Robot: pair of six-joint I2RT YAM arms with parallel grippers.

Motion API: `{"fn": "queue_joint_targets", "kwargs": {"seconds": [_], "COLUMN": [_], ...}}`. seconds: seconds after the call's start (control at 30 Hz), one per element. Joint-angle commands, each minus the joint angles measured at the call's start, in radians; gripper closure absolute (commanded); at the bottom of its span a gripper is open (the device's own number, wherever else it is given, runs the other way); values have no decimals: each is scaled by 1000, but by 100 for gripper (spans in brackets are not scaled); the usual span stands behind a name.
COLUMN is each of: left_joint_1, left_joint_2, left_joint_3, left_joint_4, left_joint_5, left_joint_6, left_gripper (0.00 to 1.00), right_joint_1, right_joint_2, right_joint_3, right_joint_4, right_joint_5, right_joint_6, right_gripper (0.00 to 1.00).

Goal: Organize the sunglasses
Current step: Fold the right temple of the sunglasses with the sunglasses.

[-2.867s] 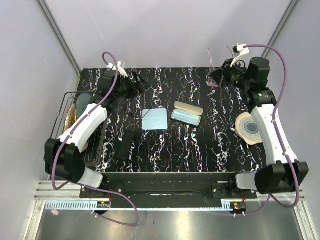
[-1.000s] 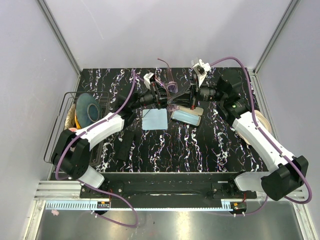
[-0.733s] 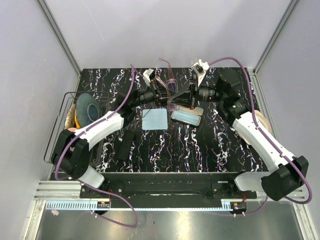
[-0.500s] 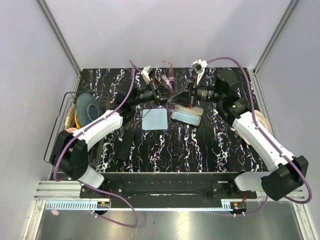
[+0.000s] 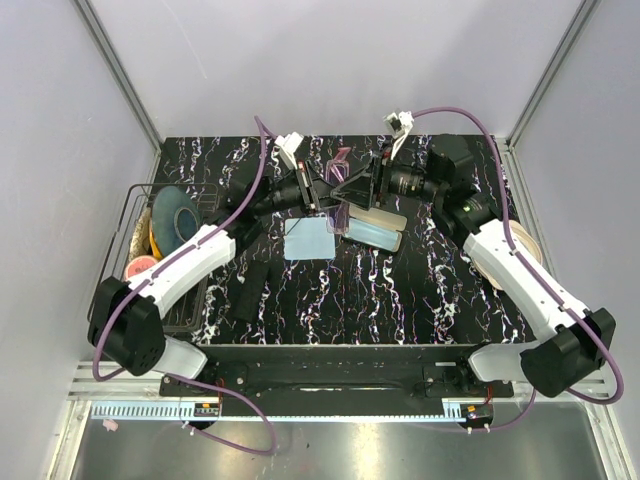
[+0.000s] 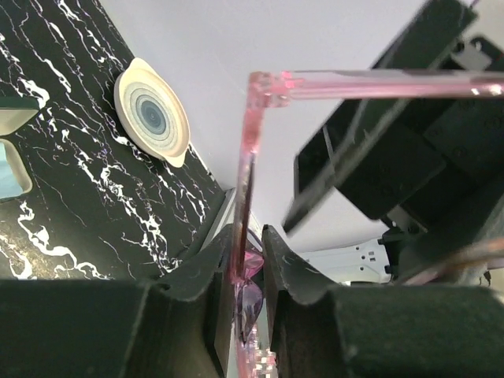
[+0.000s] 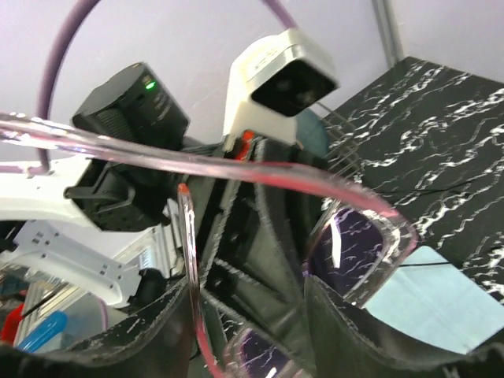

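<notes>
Sunglasses [image 6: 246, 157] sit clamped in the left jaws, lenses between the parted right jaws.

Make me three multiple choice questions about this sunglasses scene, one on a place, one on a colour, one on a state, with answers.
1. The open glasses case lies: A on the table beside the blue cloth; B on top of that cloth; C hanging off the table edge.
2. The sunglasses frame is: A black; B pink; C green.
3. The sunglasses are: A clamped in the left gripper jaws; B lying in the case; C lying on the cloth.
Answers: A, top view shows them side by side; B, clear pink plastic in both wrist views; A, left jaws pinch the frame while the right gripper stands open.
</notes>
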Motion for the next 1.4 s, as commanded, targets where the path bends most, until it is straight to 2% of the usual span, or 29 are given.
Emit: {"fn": "queue_joint_targets", "kwargs": {"seconds": [0.0,0.2,0.4,0.53,0.67,0.77,0.87,0.9,0.93,1.0,1.03,1.13,1.23,1.37], "left_joint_1": [-6,0,13,34,48,51,51,51,51,51,51,51,51,51], "left_joint_2": [-70,-68,-47,-31,-16,-15,-19,-19,-21,-25,-25,-25,-30,-45], "left_joint_3": [8,-11,-17,-32,-37,-37,-40,-42,-43,-42,-40,-34,-26,-28], "left_joint_4": [50,165,195,228,244,238,210,199,195,179,179,167,149,150], "left_joint_5": [57,135,152,138,134,137,131,128,125,119,120,119,120,141], "left_joint_6": [74,43,15,-21,-34,-25,-5,8,11,26,28,40,57,72], "left_gripper": [76,76,76,79,81,82,82,82,82,82,82,82,82,82], "right_joint_1": [-1,-3,-3,-3,-1,-3,-3,-3,-1,-1,-1,0,7,7], "right_joint_2": [35,44,29,-40,-114,-160,-173,-167,-163,-143,-138,-108,-65,-19], "right_joint_3": [77,74,75,58,26,0,6,9,12,8,2,-52,-80,-83], "right_joint_4": [-71,-77,-73,-59,-62,-60,-50,-39,-11,33,117,296,358,351], "right_joint_5": [133,166,151,168,231,297,276,236,138,9,-115,-266,-306,-300], "right_joint_6": [-30,-21,-23,-26,-29,-33,-36,-44,-44,-34,-15,100,157,152], "right_gripper": [37,36,33,30,31,40,61,76,81,86,88,91,92,92]}}
